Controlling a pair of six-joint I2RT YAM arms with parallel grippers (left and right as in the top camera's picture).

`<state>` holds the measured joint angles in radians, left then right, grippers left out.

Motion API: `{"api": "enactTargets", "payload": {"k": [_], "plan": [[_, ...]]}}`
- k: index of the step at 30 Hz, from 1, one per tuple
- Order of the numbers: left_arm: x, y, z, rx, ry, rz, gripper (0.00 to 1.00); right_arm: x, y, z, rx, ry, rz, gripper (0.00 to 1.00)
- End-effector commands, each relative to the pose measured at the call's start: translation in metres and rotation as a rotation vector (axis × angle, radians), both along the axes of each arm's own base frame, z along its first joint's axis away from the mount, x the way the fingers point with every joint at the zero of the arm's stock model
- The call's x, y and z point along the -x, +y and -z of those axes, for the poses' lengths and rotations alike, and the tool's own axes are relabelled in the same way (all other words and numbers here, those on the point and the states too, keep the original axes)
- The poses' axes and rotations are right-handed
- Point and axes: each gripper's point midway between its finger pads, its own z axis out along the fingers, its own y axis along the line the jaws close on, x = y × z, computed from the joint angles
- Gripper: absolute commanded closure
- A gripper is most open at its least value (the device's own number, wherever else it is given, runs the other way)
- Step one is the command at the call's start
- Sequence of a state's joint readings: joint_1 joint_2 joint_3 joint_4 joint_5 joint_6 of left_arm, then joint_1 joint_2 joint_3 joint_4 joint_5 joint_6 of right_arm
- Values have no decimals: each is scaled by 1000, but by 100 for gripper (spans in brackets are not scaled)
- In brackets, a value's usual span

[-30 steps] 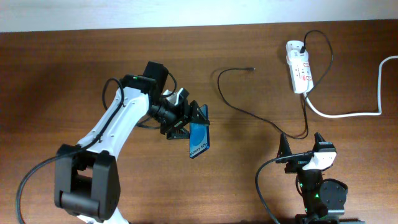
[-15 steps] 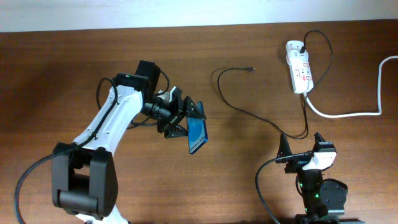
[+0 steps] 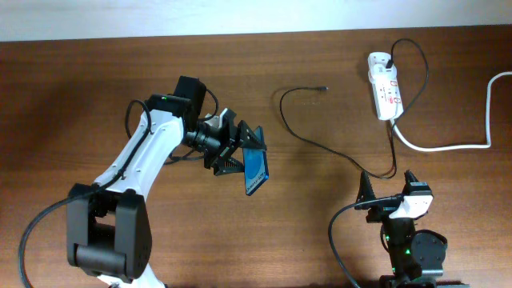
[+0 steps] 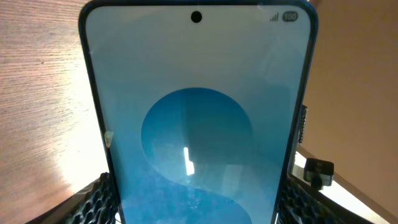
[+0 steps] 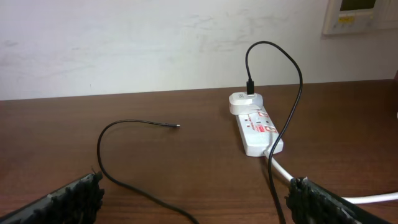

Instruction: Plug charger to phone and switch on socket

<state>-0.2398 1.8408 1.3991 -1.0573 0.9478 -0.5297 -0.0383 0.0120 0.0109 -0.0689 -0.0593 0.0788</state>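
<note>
My left gripper [image 3: 240, 150] is shut on the phone [image 3: 254, 171], a slim blue-screened smartphone held tilted above the table's middle; it fills the left wrist view [image 4: 196, 118] between both fingers. The charger [image 3: 336, 150], a thin black cable, runs from the socket's adapter across the table, and its free connector tip [image 3: 323, 88] lies on the wood; the tip also shows in the right wrist view [image 5: 177, 127]. The socket [image 3: 385, 95] is a white power strip at the far right [image 5: 256, 129]. My right gripper [image 3: 390, 194] is open and empty near the front edge.
The socket's thick white cord [image 3: 448, 146] curves off to the right edge. A light wall [image 5: 155, 43] stands behind the table's far edge. Bare brown wood lies between the phone and the cable.
My left gripper has pulled the phone slightly up-frame and tilted it more over the last second. The right arm, cable and socket have not moved.
</note>
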Motion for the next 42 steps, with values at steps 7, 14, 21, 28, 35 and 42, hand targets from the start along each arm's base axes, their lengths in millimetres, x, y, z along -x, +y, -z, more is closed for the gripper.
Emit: {"api": "enactTargets", "payload": {"k": [7,14,21,28,35,42], "plan": [[-6,-1,-9,35,-7,-11,51,0,0,3,-4,6,4,2],[-15,10,-4,1,-27,-40,51,0,0,3,-4,6,4,2],[-21,19,-7,28,-35,-63,52,0,0,3,-4,6,4,2],[-17,19,-17,60,-116,-6,54,0,0,3,-4,5,4,2],[-11,28,-43,27,-247,12,55,0,0,3,-4,5,4,2],[-6,66,-55,-257,-405,-26,57,0,0,3,-4,5,4,2]]}}
